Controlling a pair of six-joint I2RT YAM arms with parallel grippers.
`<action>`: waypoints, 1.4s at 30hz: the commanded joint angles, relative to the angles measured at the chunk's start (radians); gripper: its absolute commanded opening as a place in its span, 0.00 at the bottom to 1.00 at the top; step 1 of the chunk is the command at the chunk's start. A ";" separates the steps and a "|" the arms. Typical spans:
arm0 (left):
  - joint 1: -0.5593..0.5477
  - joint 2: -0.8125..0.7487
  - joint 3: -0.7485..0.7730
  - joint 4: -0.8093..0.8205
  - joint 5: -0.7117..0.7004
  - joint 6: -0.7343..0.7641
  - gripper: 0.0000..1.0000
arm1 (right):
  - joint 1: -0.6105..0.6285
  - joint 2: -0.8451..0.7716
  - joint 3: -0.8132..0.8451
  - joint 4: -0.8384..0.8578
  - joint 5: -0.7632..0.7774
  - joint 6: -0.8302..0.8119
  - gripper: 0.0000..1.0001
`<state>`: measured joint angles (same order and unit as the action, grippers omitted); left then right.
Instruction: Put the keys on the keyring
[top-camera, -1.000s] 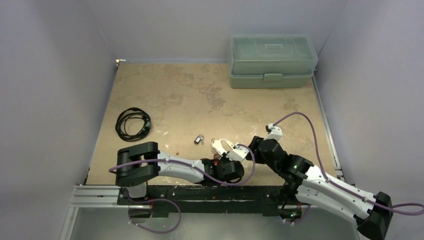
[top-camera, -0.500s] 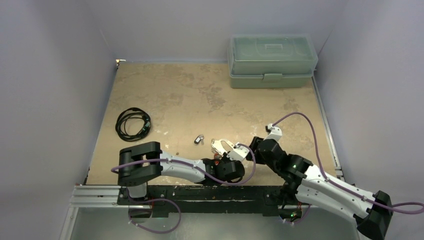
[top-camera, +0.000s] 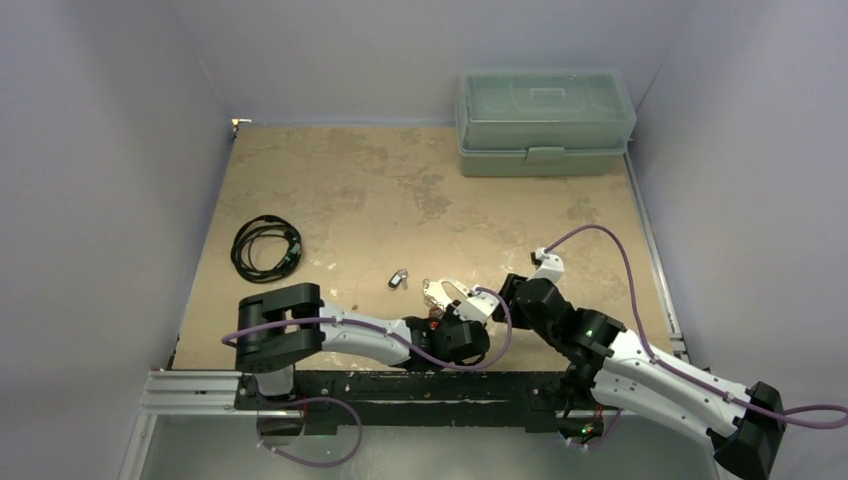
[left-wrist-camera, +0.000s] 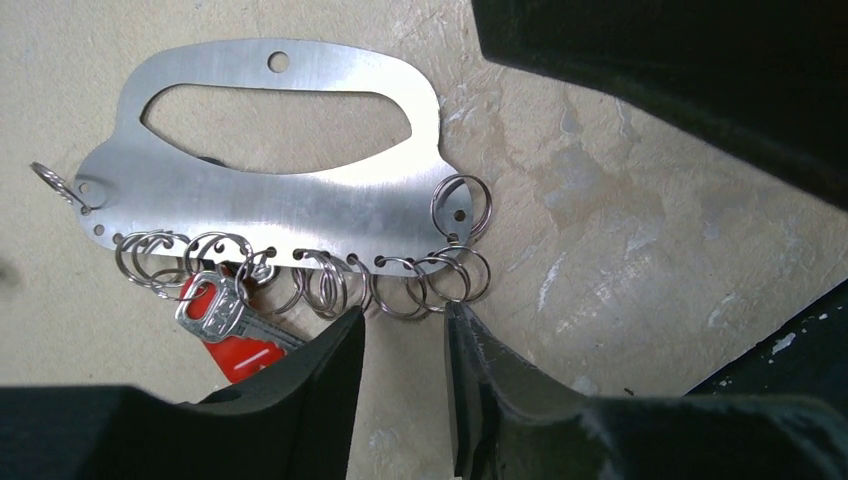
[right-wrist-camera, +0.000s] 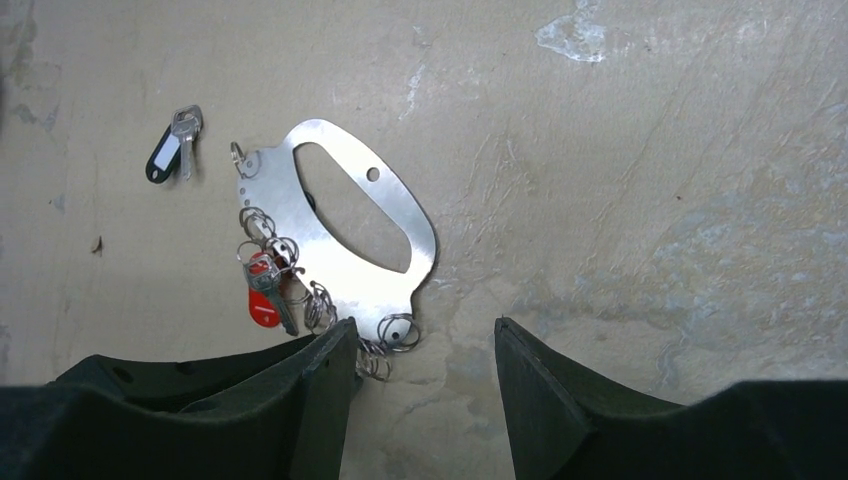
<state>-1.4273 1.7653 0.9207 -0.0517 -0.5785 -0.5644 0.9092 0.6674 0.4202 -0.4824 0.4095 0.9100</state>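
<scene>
The keyring (left-wrist-camera: 300, 195) lies flat on the surface (left-wrist-camera: 620, 200), with the red-headed key (left-wrist-camera: 235, 355) seemingly hung. Our left pincer (left-wrist-camera: 403, 325), narrowly parted and empty, sits at its six o'clock; our right pincer (right-wrist-camera: 425, 345) is wide. Next we fetch the dark-headed key (right-wrist-camera: 165, 155).

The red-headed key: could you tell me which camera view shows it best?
Left wrist: the red-headed key lies large and sharp against the keyring. Right wrist shows it smaller; the top view gives only a red speck.
</scene>
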 joint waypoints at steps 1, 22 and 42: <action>-0.039 -0.101 0.064 0.035 0.026 0.131 0.37 | 0.016 0.013 0.028 0.139 -0.055 0.004 0.56; -0.039 -0.621 0.036 -0.647 -0.372 0.066 0.50 | 0.093 0.192 -0.010 0.331 -0.307 0.133 0.51; -0.039 -0.635 0.016 -0.801 -0.417 0.000 0.62 | 0.117 0.384 0.048 0.260 -0.211 0.089 0.50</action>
<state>-1.4666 1.1122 0.9360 -0.8330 -0.9695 -0.5411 1.0210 1.0370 0.4431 -0.2276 0.1631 1.0122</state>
